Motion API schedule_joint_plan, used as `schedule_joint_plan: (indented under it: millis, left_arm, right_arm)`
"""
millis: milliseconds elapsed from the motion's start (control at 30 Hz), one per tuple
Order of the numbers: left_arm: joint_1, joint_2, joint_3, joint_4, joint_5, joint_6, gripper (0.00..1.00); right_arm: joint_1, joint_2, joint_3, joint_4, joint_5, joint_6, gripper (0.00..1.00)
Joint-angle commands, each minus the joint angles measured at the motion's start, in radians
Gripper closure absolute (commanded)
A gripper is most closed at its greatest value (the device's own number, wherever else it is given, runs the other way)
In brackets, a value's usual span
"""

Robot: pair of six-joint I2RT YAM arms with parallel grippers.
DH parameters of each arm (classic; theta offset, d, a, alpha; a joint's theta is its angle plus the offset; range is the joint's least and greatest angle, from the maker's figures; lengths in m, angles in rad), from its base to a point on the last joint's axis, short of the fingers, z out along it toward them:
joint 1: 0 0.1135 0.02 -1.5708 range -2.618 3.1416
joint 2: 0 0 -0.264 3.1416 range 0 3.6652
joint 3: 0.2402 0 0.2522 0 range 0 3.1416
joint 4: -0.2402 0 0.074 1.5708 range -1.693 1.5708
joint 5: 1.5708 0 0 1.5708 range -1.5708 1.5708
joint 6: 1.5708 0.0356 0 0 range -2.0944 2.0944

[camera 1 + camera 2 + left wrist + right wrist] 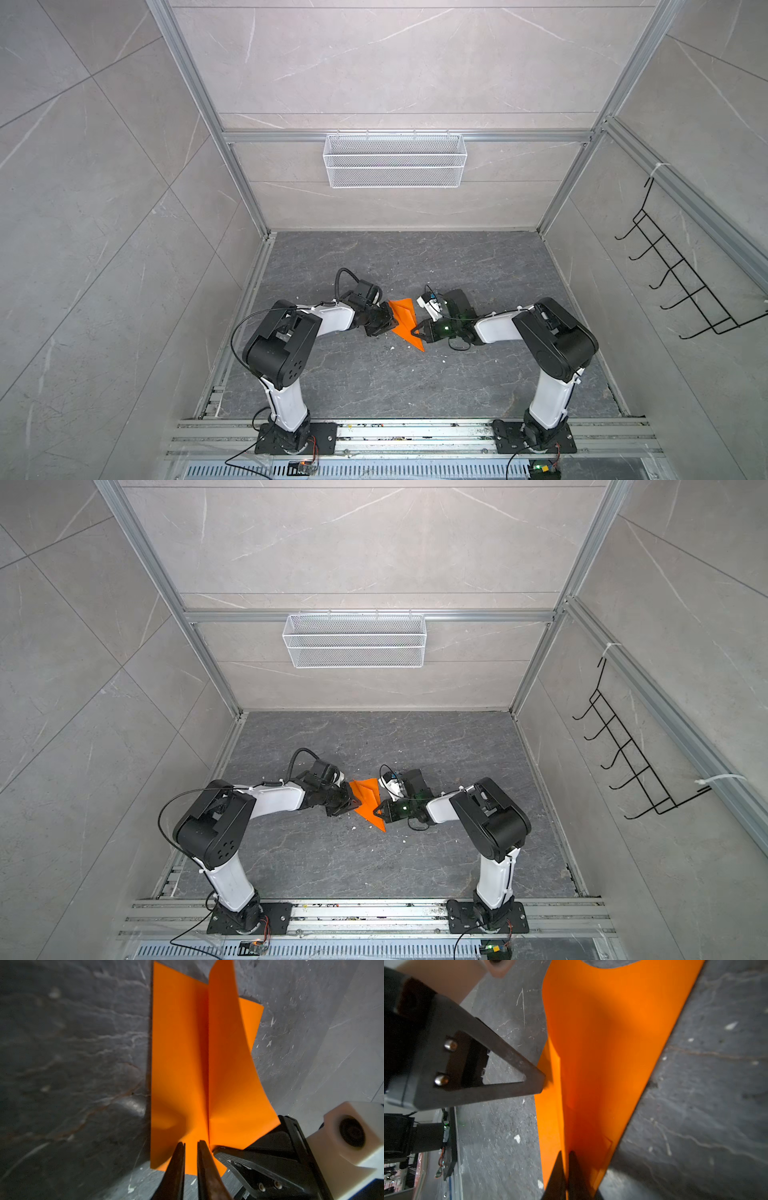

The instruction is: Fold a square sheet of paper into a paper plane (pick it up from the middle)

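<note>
The square sheet of paper is folded into a pointed orange paper plane (pixel 403 318) (pixel 368 798) with a raised centre crease, lying on the dark stone floor between both arms. My left gripper (pixel 388 326) (pixel 353 806) sits at its left edge. In the left wrist view its fingertips (pixel 191 1144) stand a narrow gap apart over the flat wing (pixel 178 1053), pinching nothing. My right gripper (pixel 415 331) (pixel 376 811) meets the plane from the right. In the right wrist view it (pixel 565 1153) is shut on the upright crease of the paper (pixel 602 1043).
A white mesh basket (pixel 395 160) hangs on the back wall and a black wire hook rack (pixel 685 282) on the right wall. Aluminium rails (pixel 415 432) run along the front by the arm bases. Small white crumbs dot the floor (pixel 390 347).
</note>
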Motion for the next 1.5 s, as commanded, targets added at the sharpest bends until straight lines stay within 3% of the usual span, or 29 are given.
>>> schedule_joint_plan:
  millis: [0, 100, 267, 367, 567, 667, 1200, 1333, 1467]
  left_arm:
    - [-0.006, 0.015, 0.024, -0.023, -0.001, 0.034, 0.86]
    - [-0.006, 0.030, 0.032, -0.047, -0.008, 0.033, 0.89]
    - [-0.012, 0.040, 0.008, -0.070, -0.023, 0.000, 0.92]
    - [-0.025, 0.032, -0.007, -0.073, -0.042, -0.039, 0.92]
    - [-0.037, 0.020, -0.031, -0.074, -0.073, -0.096, 0.93]
    - [-0.038, 0.015, -0.039, -0.069, -0.073, -0.107, 0.93]
    - [-0.042, 0.006, -0.049, -0.066, -0.074, -0.128, 0.93]
    - [-0.041, -0.006, -0.061, -0.067, -0.078, -0.133, 0.93]
    - [-0.042, -0.020, -0.072, -0.072, -0.082, -0.139, 0.93]
  right_arm:
    - [-0.006, -0.013, 0.000, -0.157, 0.050, -0.132, 0.93]
    - [-0.005, -0.018, 0.001, -0.155, 0.053, -0.144, 0.91]
    - [0.009, -0.051, -0.011, -0.126, 0.113, -0.066, 0.79]
    - [0.040, -0.104, -0.030, -0.125, 0.221, -0.020, 0.72]
    - [0.137, -0.153, -0.003, -0.213, 0.459, -0.056, 0.70]
    - [0.166, -0.146, 0.020, -0.240, 0.515, -0.086, 0.70]
    - [0.222, -0.091, 0.089, -0.273, 0.618, -0.115, 0.69]
    - [0.221, -0.083, 0.089, -0.260, 0.601, -0.106, 0.73]
    - [0.221, -0.083, 0.082, -0.251, 0.566, -0.086, 0.85]
